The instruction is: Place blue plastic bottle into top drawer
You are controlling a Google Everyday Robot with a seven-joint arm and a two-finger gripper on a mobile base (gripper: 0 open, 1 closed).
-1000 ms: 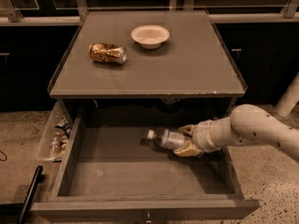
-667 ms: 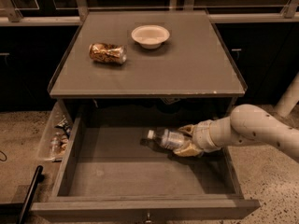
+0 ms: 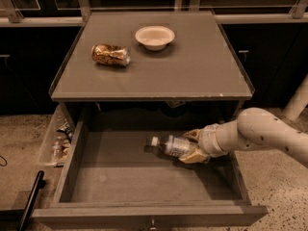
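The blue plastic bottle (image 3: 172, 145) is being let go sideways inside the open top drawer (image 3: 144, 181), white cap pointing left, just above the grey drawer bottom near its right side. My gripper (image 3: 191, 145) reaches in from the right and is opening around the bottle's base end, one tan finger above it and one below. The white arm (image 3: 262, 134) crosses over the drawer's right wall. The drawer is pulled far out, with its thick front panel and small knob (image 3: 152, 223) at the bottom edge of the view.
On the cabinet top (image 3: 192, 71) lie a crushed gold can (image 3: 110, 55) and a white bowl (image 3: 154, 36). A clear bin of litter (image 3: 58, 141) hangs left of the drawer. A black rod (image 3: 30, 199) lies on the speckled floor at lower left.
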